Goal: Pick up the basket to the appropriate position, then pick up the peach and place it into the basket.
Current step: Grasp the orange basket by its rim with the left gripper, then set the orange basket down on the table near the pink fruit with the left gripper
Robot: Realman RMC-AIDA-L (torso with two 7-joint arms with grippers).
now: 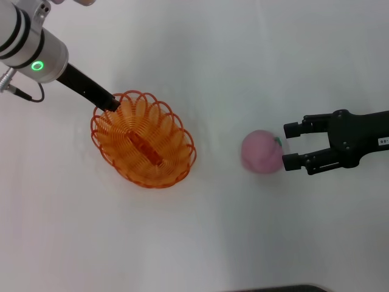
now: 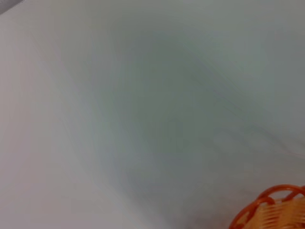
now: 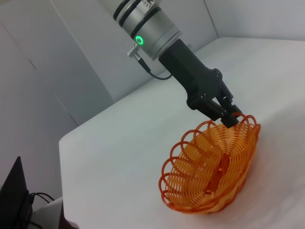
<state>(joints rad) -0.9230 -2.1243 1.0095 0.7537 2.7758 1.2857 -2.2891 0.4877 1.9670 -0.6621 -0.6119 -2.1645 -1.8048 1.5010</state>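
On the left of the head view, the left gripper (image 1: pixel 111 102) reaches down from the upper left corner, its silver wrist ringed by a green light, and its dark fingers are closing on the scalloped rim of the basket (image 1: pixel 144 139) at the upper-left edge. The right wrist view shows the same moment from the side: the left gripper (image 3: pixel 230 116) is closing on the rim, and the basket (image 3: pixel 212 167) rests on the white tabletop (image 3: pixel 119 143). The basket is an oval of thin orange wire loops, shallow, with a darker orange rib running along its bottom. In the left wrist view only a small piece of the basket rim (image 2: pixel 271 210) shows in one corner; the rest is plain pale surface, and the gripper's own fingers do not show there.

Farther right, well apart from the basket, the peach (image 1: pixel 262 152) lies on the tabletop (image 1: pixel 213 231), round and pink, with a speck of green leaf on its right side. Its outline is soft and hard to make out.

On the right, the black right gripper (image 1: pixel 290 146) comes in from the right edge with its fingers spread, the tips just beside the peach's right side and holding nothing. Whether they touch the peach is unclear. The arm behind it is cut off by the frame edge.
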